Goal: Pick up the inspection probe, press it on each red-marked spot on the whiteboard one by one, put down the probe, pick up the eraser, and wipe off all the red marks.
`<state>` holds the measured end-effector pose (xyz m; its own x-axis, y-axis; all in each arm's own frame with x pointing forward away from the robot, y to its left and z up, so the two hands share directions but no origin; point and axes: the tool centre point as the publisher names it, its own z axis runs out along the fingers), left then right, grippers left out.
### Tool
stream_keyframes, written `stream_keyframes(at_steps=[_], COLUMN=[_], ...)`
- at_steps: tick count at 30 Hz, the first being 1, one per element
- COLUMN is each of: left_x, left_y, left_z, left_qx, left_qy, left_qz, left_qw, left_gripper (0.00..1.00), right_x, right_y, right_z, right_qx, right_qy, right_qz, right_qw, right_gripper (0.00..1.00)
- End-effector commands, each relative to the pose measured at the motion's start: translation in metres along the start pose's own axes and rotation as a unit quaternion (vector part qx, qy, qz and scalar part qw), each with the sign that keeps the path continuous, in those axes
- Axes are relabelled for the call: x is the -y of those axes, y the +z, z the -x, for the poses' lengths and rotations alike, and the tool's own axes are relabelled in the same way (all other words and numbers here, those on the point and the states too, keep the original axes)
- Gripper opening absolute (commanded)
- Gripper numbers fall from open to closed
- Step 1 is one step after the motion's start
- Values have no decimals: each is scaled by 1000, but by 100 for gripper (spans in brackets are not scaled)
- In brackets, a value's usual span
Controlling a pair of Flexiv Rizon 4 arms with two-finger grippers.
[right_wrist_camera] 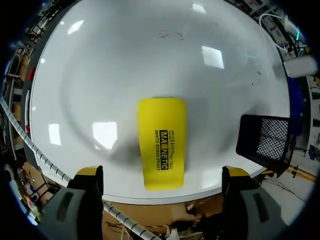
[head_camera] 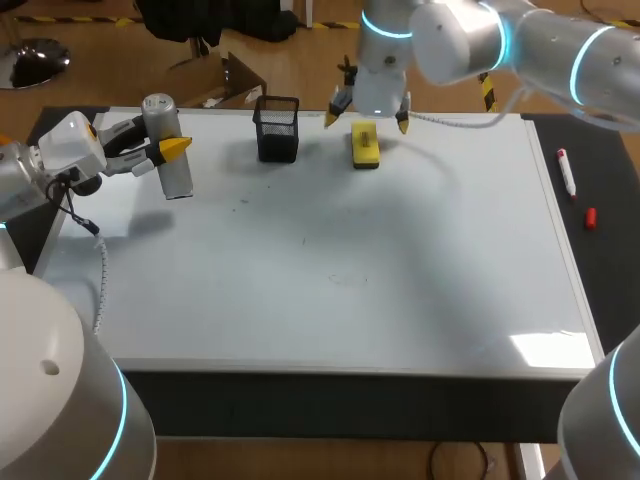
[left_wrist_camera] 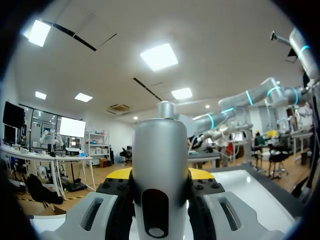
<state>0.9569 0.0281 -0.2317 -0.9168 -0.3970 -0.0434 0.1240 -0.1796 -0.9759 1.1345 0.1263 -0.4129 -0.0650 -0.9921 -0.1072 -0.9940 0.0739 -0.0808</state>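
Glossy white whiteboard [head_camera: 350, 300] covers my desk. Far left, my left pincer [head_camera: 168, 150] pinches the smooth, silvery cylindrical probe [head_camera: 160, 112]. Far middle: a black mesh cup [head_camera: 277, 128]; right of it, the blocky yellow eraser [head_camera: 365, 143] lies beneath my spread right pincer [right_wrist_camera: 162, 172].

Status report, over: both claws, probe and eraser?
Left claw shut on inspection probe, at left edge of whiteboard. Right claw open above yellow eraser, not gripping. Black mesh pen cup beside eraser, outside the claw.
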Motion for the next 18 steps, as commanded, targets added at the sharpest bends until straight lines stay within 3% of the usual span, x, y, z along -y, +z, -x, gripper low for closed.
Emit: stream_keyframes(at_steps=[1, 3, 6, 11, 13, 18], left_x=[1, 1, 1, 1, 1, 1], left_y=[0, 0, 0, 0, 0, 0], left_z=[-1, -1, -1, -1, -1, -1], left_qx=[2, 2, 2, 2, 2, 2], left_qy=[1, 1, 1, 1, 1, 1], left_qz=[0, 0, 0, 0, 0, 0], left_qw=[1000, 1000, 1000, 1000, 1000, 1000], left_gripper=[0, 0, 0, 0, 0, 0], right_x=[-16, -16, -11, -9, -7, -4], right_y=[-29, -39, -50, -76, -86, -111], right_z=[-17, -21, -27, -32, -33, -38], right_qx=[9, 18, -9, 39, 32, 71], right_qy=[28, 61, 140, 179, 205, 250], right_qz=[-30, -31, -5, 6, 12, 18], right_qw=[999, 998, 990, 983, 978, 966], right_gripper=[100, 100, 100, 100, 100, 100])
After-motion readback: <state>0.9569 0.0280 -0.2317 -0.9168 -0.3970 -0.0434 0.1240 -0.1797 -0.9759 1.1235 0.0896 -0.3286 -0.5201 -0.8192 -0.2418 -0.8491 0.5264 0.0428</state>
